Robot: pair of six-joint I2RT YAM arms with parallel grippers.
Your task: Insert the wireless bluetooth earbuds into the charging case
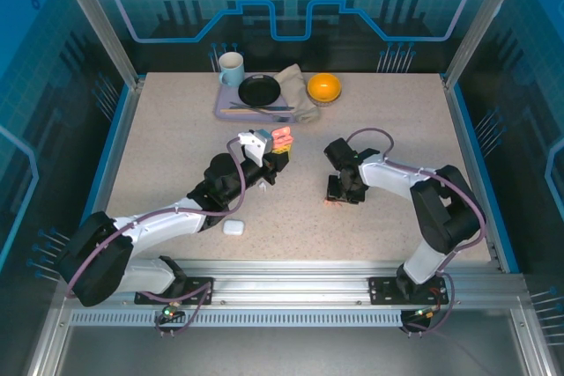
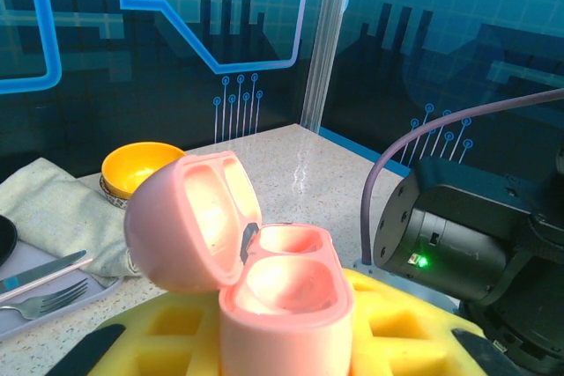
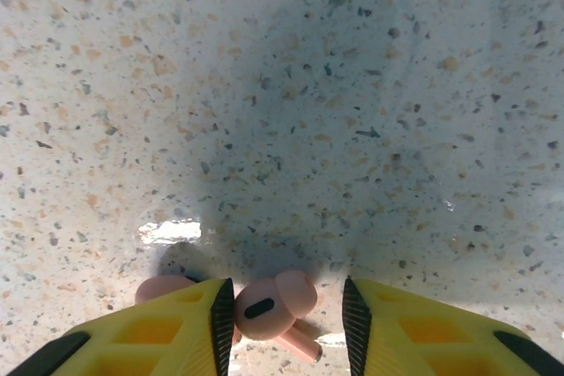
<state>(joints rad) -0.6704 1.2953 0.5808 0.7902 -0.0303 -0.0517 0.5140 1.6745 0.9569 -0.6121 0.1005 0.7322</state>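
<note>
Right, the left gripper (image 2: 291, 345) has its yellow fingers (image 2: 176, 334) pressed in on the pink charging case (image 2: 286, 301) and is holding it up off the table (image 1: 167, 147). The case is upright and its lid (image 2: 189, 217) is swung open and leaning back to the left of the wrist view. The two hollows inside the base look bare.

Over to the other side: the right gripper (image 3: 286, 295) points straight down at the speckled tabletop, low over it, jaws spread. A pink earbud (image 3: 264, 305) lies on the surface between the two black pads (image 3: 224, 314). It sits close against the left-hand pad in that view, with a clear gap to the other one, so nothing is pinched. A second pink earbud (image 3: 166, 289) pokes out just beyond that same finger, partly hidden behind it. From above, both show as a tiny pink smudge at the right gripper's tip, well apart from the open case.

A white case (image 1: 233, 227) sits closed on the table near the left arm's forearm, close to the front edge.

At the far edge of the table there's a tray (image 1: 222, 110) with a mug (image 1: 231, 68), a black plate (image 1: 259, 90) and cutlery (image 1: 260, 109). A crumpled cloth (image 1: 295, 85) lies beside them and an orange bowl (image 1: 323, 87) just to its right.
</note>
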